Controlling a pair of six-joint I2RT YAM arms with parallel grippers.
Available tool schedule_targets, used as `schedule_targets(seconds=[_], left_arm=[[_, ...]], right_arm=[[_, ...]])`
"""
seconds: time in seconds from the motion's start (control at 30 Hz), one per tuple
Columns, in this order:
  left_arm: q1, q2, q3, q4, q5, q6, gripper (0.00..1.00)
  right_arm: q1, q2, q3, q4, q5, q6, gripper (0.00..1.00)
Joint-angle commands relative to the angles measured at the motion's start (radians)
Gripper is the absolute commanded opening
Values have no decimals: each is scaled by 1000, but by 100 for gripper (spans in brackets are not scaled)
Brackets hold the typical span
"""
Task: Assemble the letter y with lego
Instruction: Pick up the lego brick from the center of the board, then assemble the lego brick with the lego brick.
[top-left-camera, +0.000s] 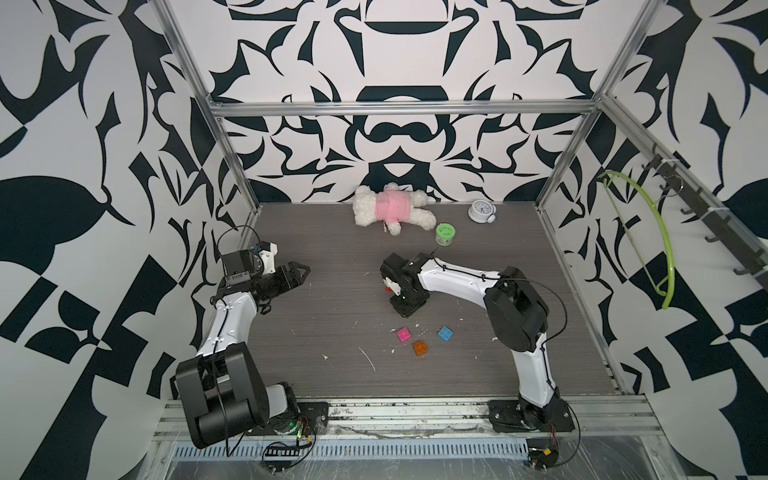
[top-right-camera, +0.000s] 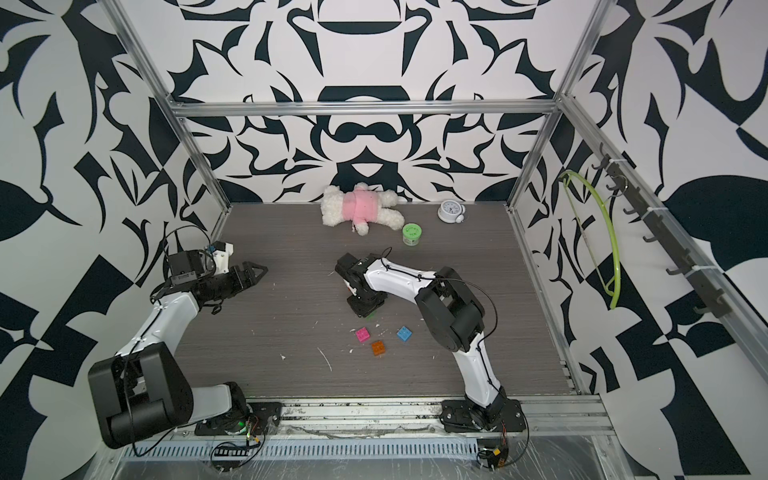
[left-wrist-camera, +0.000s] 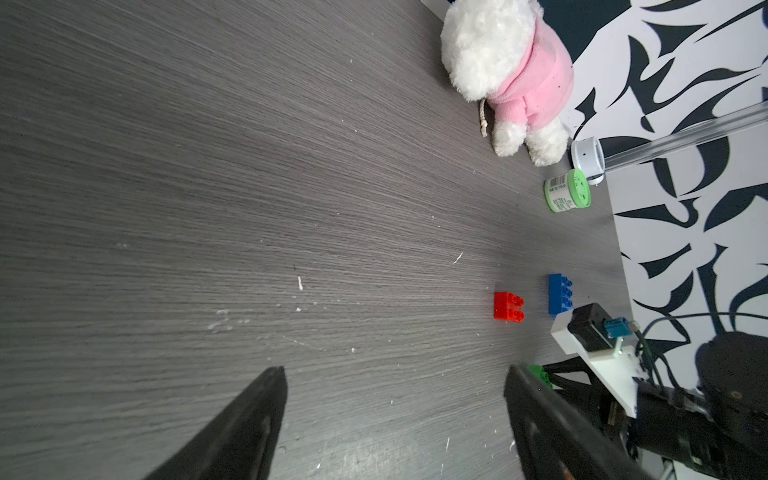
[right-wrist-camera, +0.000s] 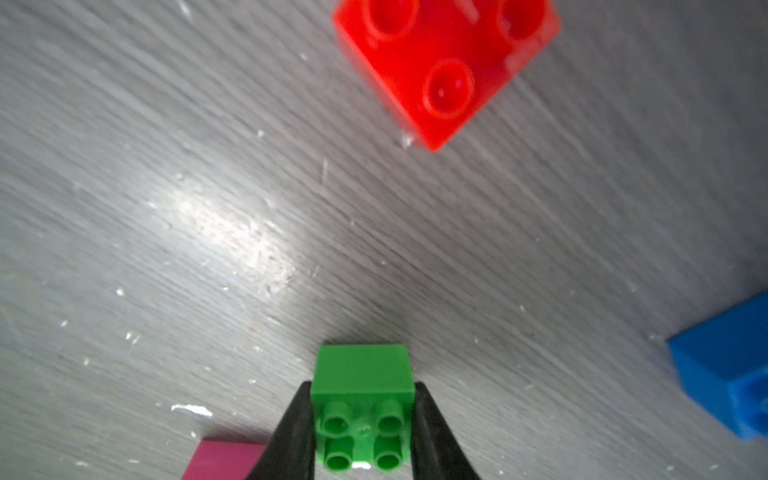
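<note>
- green brick (right-wrist-camera: 363, 374) clamped in the right pincer (right-wrist-camera: 362, 388); left pincer (left-wrist-camera: 395, 370) stands open, empty.
- none joined yet: red brick (right-wrist-camera: 444, 62) ahead of the right pincer, pink brick (right-wrist-camera: 224, 459) near it.

Black-and-white patterned walls (top-left-camera: 395, 62), grey woodgrain tabletop (top-left-camera: 332, 324)

A grey table (top-left-camera: 332, 324) carries loose bricks (top-left-camera: 402, 334), plush bear (top-left-camera: 392, 208), green tub (top-left-camera: 444, 235), clock (top-left-camera: 481, 211).
</note>
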Motion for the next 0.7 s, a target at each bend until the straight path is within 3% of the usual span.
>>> schedule_targets(seconds=[0.0, 0.13, 0.37, 0.53, 0.67], left_arm=[[-1, 0, -33, 58, 94, -59, 80], [-54, 32, -40, 104, 123, -105, 79], [-98, 89, -94, 252, 179, -240, 79], [-90, 108, -82, 223, 160, -221, 79], [-65, 111, -68, 189, 127, -191, 79]], right_arm=[[2, -92, 51, 19, 22, -156, 29], [-21, -87, 104, 38, -6, -382, 29], [-90, 5, 249, 13, -92, -663, 28], [-126, 59, 324, -28, -154, -852, 26], [-134, 109, 398, -90, -136, -895, 25]])
